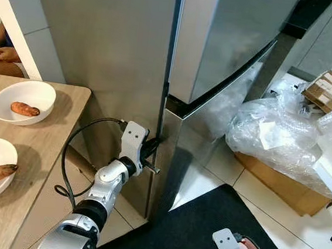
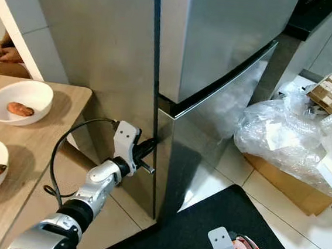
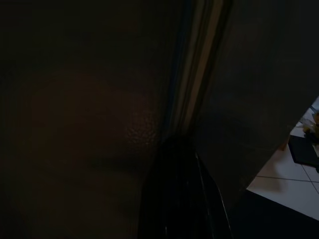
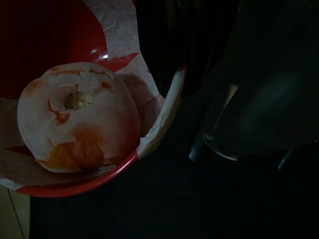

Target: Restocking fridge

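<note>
Barely begun, the restocking finds the left hand with its black fingers pushed into the door seam of the closed stainless-steel fridge, their spread impossible to tell. Meanwhile the right hand grips the rim of a red paper-lined bowl holding a pale orange-streaked fruit, and two white bowls of sweet potato wait near the wooden bench's edge; no writing is legible.

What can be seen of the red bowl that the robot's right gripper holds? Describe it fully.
The red bowl looks glossy, with a thin rim, lined with white paper that folds over its edge. One peeled, pale orange fruit lies inside. The right gripper grips the rim over the paper. It is held low above the black mat before the fridge.
</note>
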`<state>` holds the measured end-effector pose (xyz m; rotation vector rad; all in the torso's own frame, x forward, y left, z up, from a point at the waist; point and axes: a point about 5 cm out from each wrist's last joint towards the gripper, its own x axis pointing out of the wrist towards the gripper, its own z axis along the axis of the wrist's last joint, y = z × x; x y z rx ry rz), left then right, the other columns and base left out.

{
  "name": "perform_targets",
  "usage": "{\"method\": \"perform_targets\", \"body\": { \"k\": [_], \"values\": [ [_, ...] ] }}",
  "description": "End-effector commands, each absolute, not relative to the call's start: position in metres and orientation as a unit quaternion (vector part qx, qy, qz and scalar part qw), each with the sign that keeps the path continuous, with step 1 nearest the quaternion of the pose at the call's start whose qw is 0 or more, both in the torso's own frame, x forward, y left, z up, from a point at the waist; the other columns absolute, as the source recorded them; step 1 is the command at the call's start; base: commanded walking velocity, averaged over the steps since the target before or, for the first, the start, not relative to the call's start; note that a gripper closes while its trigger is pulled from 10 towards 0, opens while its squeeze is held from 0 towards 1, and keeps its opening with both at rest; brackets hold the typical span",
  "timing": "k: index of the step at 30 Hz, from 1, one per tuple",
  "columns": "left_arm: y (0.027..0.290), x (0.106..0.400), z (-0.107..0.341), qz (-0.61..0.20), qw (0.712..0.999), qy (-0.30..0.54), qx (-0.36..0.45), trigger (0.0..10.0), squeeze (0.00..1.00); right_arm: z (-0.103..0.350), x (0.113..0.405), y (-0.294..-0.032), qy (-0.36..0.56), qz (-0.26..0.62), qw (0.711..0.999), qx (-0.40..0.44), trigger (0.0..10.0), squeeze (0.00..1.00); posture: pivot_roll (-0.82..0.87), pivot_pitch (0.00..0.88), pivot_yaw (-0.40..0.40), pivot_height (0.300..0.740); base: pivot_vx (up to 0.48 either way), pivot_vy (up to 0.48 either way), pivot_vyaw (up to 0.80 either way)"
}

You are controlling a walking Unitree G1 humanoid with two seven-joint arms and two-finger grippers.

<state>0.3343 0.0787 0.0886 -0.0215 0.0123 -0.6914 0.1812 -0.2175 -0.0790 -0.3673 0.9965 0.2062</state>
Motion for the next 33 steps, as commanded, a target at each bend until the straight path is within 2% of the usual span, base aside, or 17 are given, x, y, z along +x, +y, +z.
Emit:
{"method": "perform_targets", "body": {
  "k": [1,33],
  "values": [
    [0.054,0.327,0.088,-0.399,0.917,0.005,-0.010,10.0,0.00,-0.079,0.179,-0.220,0.470,0.088,0.861,-0.174,10.0,0.00,-0.19,0.102,0.002,0.700,0.000,0.000,0.00],
    [0.022,0.314,0.089,-0.470,0.882,-0.004,-0.033,10.0,0.00,-0.080,0.174,-0.224,0.472,0.079,0.861,-0.169,10.0,0.00,-0.20,0.095,0.014,0.700,0.000,0.000,0.00]
  ]
}}
